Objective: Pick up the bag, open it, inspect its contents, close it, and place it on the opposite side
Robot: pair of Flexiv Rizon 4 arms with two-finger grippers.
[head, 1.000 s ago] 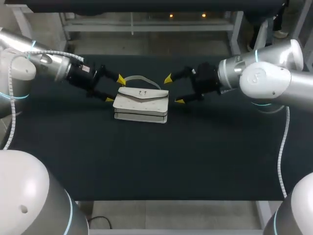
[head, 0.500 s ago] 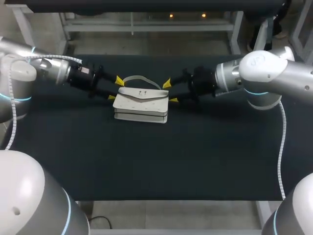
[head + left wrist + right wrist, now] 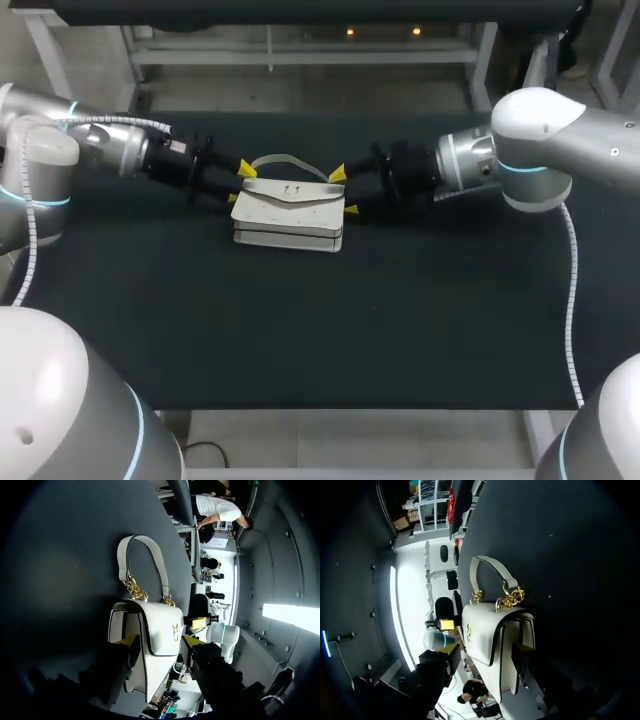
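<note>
A white flap bag (image 3: 290,212) with a gold clasp and chain-linked handle (image 3: 290,160) lies flat on the black table (image 3: 320,320). My left gripper (image 3: 240,183) straddles the bag's left end, one yellow tip on each side. My right gripper (image 3: 343,191) straddles the right end the same way. In the left wrist view the bag (image 3: 155,625) sits between my left gripper's (image 3: 160,642) fingers, not yet pressed against it. The right wrist view shows the bag (image 3: 485,630) likewise between my right gripper's fingers. The flap is down.
The handle (image 3: 125,555) lies flat on the cloth behind the bag. Black cloth stretches wide in front of the bag and to both sides. The table's front edge (image 3: 340,408) runs along the near side.
Both grippers have moved inward onto the bag's ends and their fingers have narrowed from wide open to partly open, still closing on the bag. The bag has not shifted.
</note>
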